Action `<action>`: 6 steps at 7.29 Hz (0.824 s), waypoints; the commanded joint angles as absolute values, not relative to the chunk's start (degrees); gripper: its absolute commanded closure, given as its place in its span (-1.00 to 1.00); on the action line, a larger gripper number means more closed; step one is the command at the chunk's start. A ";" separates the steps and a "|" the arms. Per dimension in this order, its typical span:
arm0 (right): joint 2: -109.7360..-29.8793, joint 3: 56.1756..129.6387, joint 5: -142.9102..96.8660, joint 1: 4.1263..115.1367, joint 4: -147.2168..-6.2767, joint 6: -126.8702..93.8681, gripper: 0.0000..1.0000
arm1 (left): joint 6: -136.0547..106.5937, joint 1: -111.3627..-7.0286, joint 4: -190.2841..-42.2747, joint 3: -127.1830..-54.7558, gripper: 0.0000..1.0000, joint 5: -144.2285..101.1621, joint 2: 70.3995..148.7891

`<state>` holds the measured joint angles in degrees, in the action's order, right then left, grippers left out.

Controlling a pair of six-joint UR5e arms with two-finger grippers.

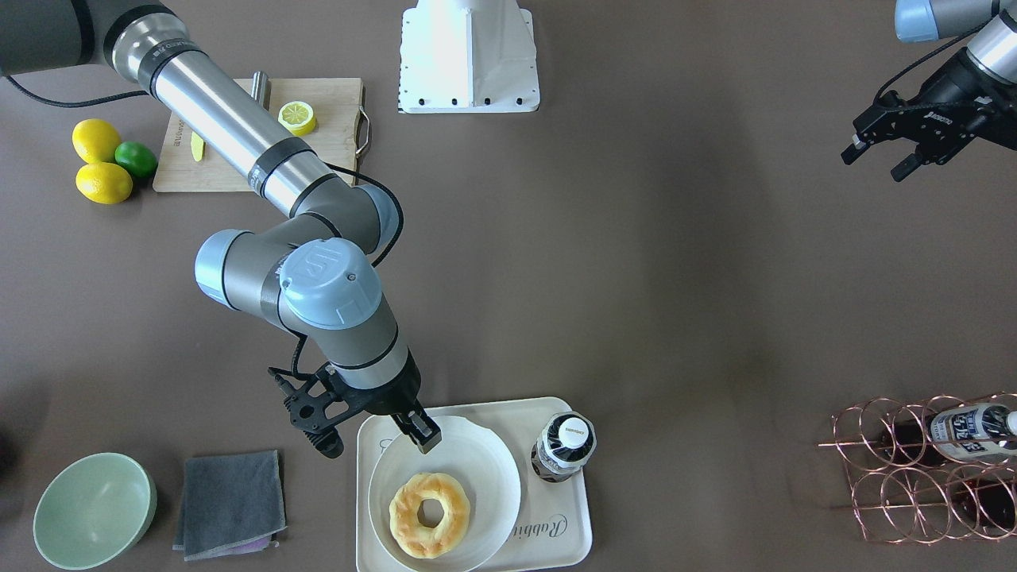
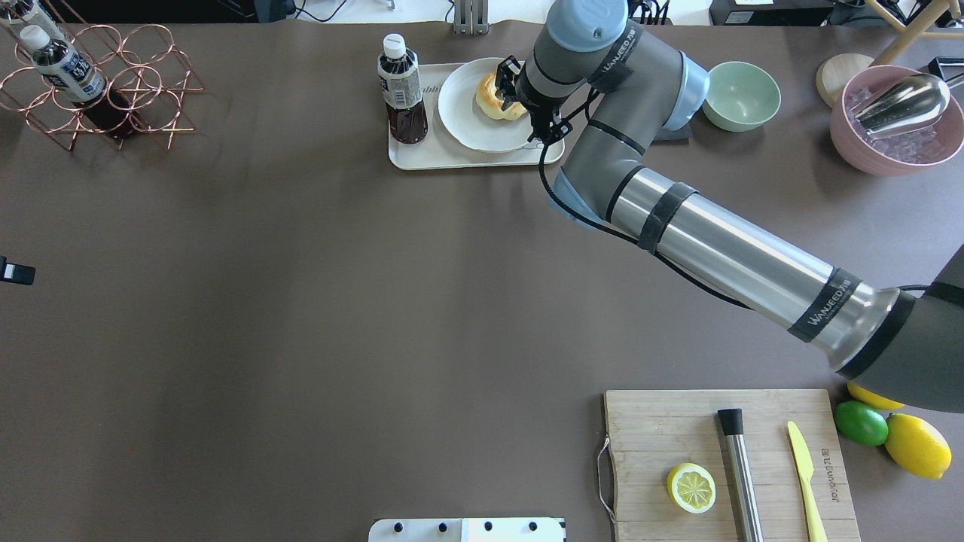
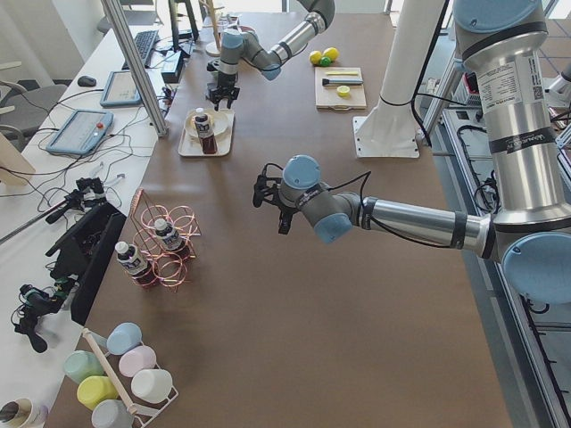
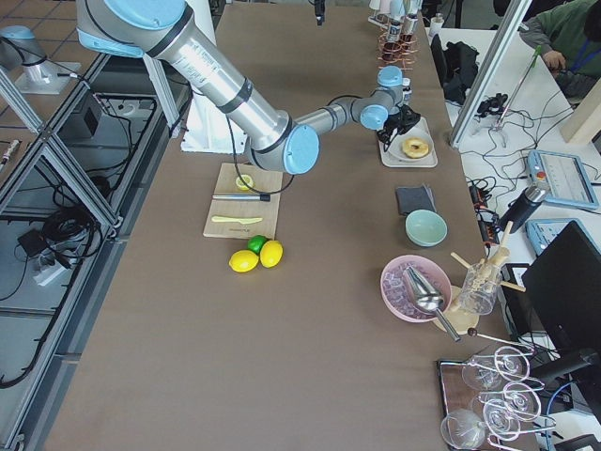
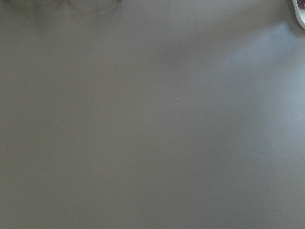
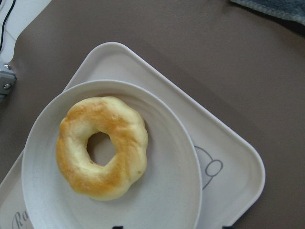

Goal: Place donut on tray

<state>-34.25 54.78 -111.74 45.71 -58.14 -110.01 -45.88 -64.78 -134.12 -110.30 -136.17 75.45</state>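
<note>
**Donut down, claw free: the risk now is in how I leave**

My right claw [image 1: 373, 435] is spread wide and carries nothing. It hangs over the near rim of the white plate [image 1: 493, 469], with one finger above the plate and the other out past the tray's edge. The donut [image 1: 429, 514] lies flat on that plate, apart from my fingers, and the plate sits on the tray [image 1: 574, 534]. I judge the placing as good as done.

The trouble I foresee is a careless exit. If I dip, the inner finger could catch the plate's rim, tipping it or sliding the donut off. If I swing sideways across the tray, I could knock over the upright bottle [image 1: 564, 445], which stands just beside the plate. Lifting straight up looks safest.

As for containers, the tray holds the plate and the bottle, and the plate holds only the donut. The green bowl [image 1: 94, 508] beside the grey cloth [image 1: 230, 500] looks empty. My left claw [image 1: 876, 163] is well apart, parted and empty.
</note>
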 commanded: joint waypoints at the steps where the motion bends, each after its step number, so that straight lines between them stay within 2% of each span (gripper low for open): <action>1: -48.44 71.11 -119.42 50.08 -58.54 -104.78 -1.00 | -45.88 -64.69 -134.12 -108.90 -0.96 -136.32 76.82; 4: -71.46 85.47 -124.80 58.68 -58.45 -85.25 -1.00 | -45.36 -66.26 -133.95 -108.72 -0.96 -137.81 76.38; 6: -85.72 89.73 -126.02 66.58 -58.45 -64.54 -1.00 | -36.52 -70.02 -131.50 -107.15 -0.96 -137.81 75.32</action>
<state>-73.35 85.83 -124.51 59.75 -58.50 -82.40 -43.08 -66.87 -133.56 -108.40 -137.74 75.98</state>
